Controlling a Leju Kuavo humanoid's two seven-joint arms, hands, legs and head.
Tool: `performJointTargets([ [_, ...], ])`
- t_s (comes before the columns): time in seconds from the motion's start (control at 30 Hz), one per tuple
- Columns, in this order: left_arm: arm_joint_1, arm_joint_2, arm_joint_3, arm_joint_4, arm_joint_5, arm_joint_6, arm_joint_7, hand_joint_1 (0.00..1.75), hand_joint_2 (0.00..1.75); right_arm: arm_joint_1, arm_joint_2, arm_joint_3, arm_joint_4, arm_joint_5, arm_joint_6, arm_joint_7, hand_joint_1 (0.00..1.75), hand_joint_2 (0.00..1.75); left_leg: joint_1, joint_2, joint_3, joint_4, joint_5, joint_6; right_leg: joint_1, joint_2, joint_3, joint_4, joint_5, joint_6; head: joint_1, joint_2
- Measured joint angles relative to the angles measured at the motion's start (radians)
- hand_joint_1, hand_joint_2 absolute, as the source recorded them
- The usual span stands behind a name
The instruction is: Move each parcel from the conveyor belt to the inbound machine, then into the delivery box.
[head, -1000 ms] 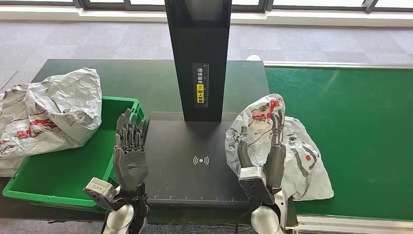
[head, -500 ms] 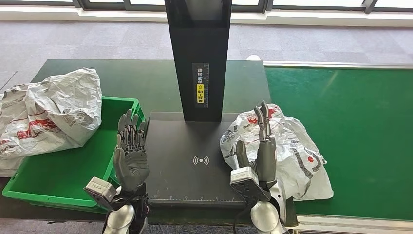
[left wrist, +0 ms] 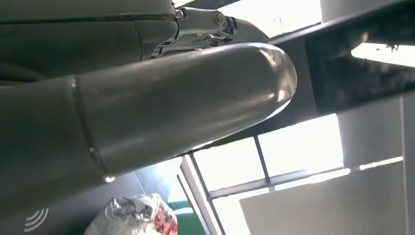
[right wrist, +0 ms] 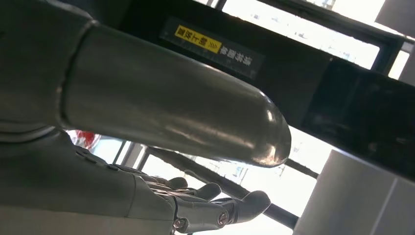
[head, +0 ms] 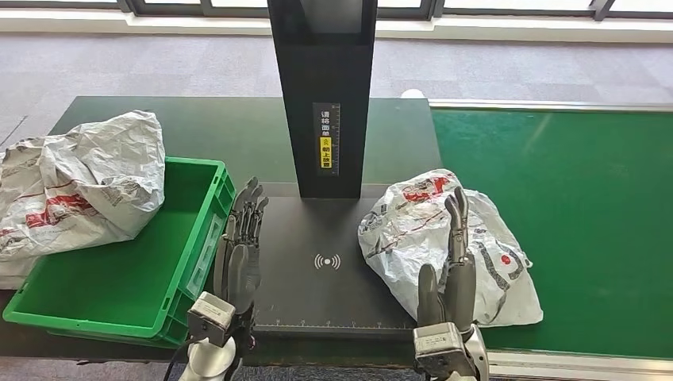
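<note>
Nearest, the right hand (head: 454, 274) stands with straight fingers apart, holding nothing, in front of the crinkled grey plastic parcel (head: 444, 238). At nine o'clock, the left hand (head: 240, 246) is likewise spread and empty. The parcel straddles the flat black inbound machine (head: 309, 270) and the green conveyor belt (head: 587, 214).

A white wireless-signal sign (head: 327, 261) marks the inbound machine's black scanning plate (head: 301, 238), between the two hands. Beyond them, the machine's black column (head: 323, 87) carries a label (head: 326, 136) of Chinese characters, too small to read.
</note>
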Motion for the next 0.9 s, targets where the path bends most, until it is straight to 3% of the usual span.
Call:
performJointTargets([
  [0.17, -0.011, 0.003, -0.044, 0.018, -0.032, -0.016, 0.001, 0.00, 0.00, 0.046, -0.003, 0.000, -0.073, 0.002, -0.036, -0.009, 0.00, 0.00, 0.000, 0.001, 0.000, 0.000, 0.000, 0.000, 0.000, 0.000, 0.000, 0.000, 0.000, 0.000, 0.000, 0.000],
  [0.3, -0.048, 0.008, -0.119, 0.074, -0.219, -0.098, 0.013, 0.00, 1.75, 0.052, -0.020, 0.000, -0.121, -0.080, -0.128, -0.011, 0.00, 0.00, 0.000, 0.000, 0.001, 0.000, 0.000, 0.001, 0.000, -0.001, -0.001, -0.001, 0.000, 0.000, 0.000, 0.000],
  [0.47, -0.223, -0.012, -0.261, 0.296, -0.367, -0.092, 0.035, 0.00, 1.75, 0.038, -0.033, 0.000, -0.160, -0.146, -0.100, -0.011, 0.00, 0.00, -0.001, 0.002, 0.001, 0.000, 0.002, 0.002, -0.002, 0.001, 0.000, -0.001, 0.003, 0.002, 0.000, 0.000],
  [0.6, -0.352, -0.045, -0.352, 0.445, -0.361, -0.048, 0.065, 0.00, 1.75, 0.019, -0.036, 0.000, -0.165, -0.151, -0.069, -0.011, 0.00, 1.75, -0.001, 0.001, 0.001, 0.000, 0.003, 0.002, -0.002, 0.001, 0.001, 0.000, 0.004, 0.003, 0.000, 0.000],
  [0.77, -0.483, -0.088, -0.513, 0.629, -0.318, 0.149, 0.212, 0.00, 1.75, -0.011, -0.043, 0.001, -0.166, -0.152, -0.018, -0.011, 0.00, 1.75, -0.001, 0.000, 0.001, 0.001, 0.003, 0.002, -0.002, 0.000, 0.001, 0.000, 0.004, 0.003, 0.000, 0.000],
  [0.9, -0.544, -0.100, -0.686, 0.743, -0.193, 0.211, 0.292, 0.00, 1.75, -0.031, -0.070, 0.002, -0.180, -0.179, -0.002, -0.011, 0.00, 1.75, -0.001, 0.000, 0.000, 0.001, 0.003, 0.002, -0.002, 0.000, 0.001, 0.000, 0.004, 0.003, 0.000, 0.000],
])
